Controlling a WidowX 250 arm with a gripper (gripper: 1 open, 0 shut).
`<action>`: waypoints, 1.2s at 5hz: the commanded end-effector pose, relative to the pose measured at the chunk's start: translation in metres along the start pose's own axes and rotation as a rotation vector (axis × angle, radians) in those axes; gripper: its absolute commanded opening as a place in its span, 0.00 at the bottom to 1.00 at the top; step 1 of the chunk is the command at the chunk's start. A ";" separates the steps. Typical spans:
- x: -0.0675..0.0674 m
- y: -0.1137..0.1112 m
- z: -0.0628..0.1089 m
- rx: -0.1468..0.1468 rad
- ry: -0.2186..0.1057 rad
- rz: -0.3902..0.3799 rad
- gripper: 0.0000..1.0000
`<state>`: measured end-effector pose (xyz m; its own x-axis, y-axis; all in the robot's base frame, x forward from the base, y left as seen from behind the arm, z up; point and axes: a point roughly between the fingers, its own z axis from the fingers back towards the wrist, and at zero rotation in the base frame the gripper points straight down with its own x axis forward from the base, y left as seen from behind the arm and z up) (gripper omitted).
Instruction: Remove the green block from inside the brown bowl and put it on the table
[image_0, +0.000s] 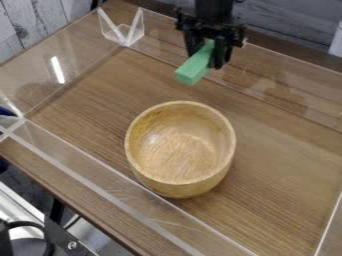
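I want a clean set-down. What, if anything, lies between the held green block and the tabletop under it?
Nothing visible. The gripper holds the green block above bare table, beyond the brown bowl.
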<state>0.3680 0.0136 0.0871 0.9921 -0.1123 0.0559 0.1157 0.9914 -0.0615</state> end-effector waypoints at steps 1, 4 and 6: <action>0.011 -0.020 0.016 -0.001 -0.074 -0.038 0.00; 0.011 -0.042 -0.026 -0.007 -0.066 -0.074 0.00; 0.010 -0.047 -0.038 -0.003 -0.074 -0.077 0.00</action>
<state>0.3669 -0.0334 0.0367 0.9814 -0.1726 0.0837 0.1783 0.9818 -0.0658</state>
